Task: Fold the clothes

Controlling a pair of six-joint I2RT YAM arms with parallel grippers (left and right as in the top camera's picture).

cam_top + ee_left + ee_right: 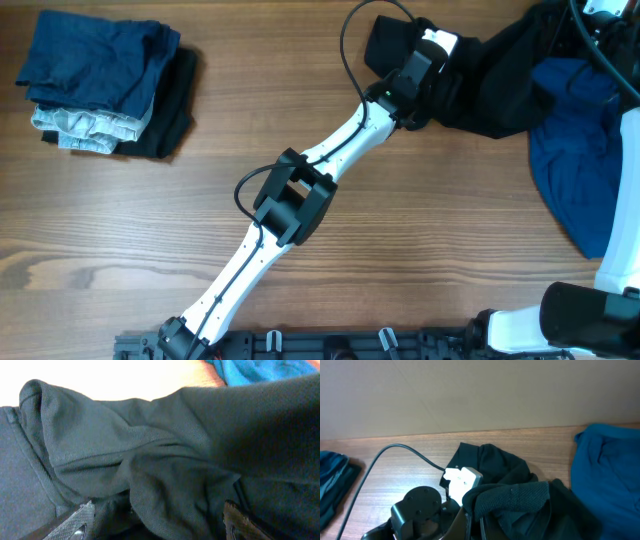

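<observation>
Black shirt touches blue garment, folded stack well apart.

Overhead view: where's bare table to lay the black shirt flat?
Widest bare wood: between the folded stack and the left arm, top centre. Also lower right, between that arm and the blue garment. Crowded top right, around the black shirt.

Bare table lies open around slanting left arm; clothes fill far corners.
</observation>
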